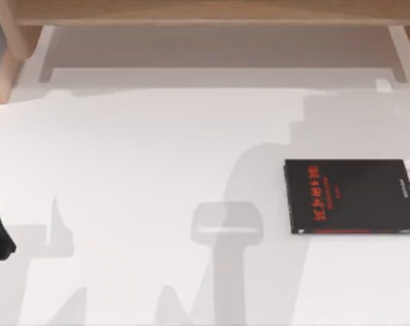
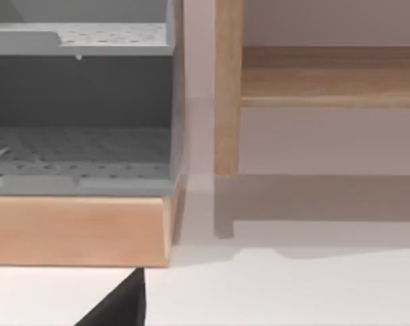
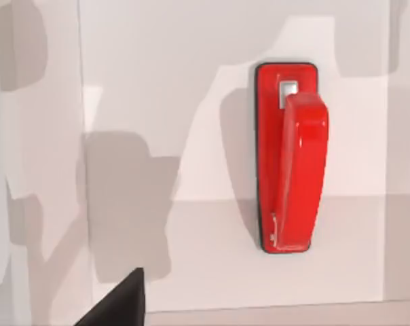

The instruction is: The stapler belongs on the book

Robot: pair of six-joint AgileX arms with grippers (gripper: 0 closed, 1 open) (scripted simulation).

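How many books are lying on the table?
1: the black book with red characters lies flat near the table's right edge in the top view. Others could lie out of frame.

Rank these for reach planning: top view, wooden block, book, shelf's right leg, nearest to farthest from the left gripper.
From the left gripper at the left edge:
1. Wooden block, far-left corner.
2. Book, right side.
3. Shelf's right leg, far-right corner.

Top view looks down on the table (image 1: 157, 170); wrist views sit close.
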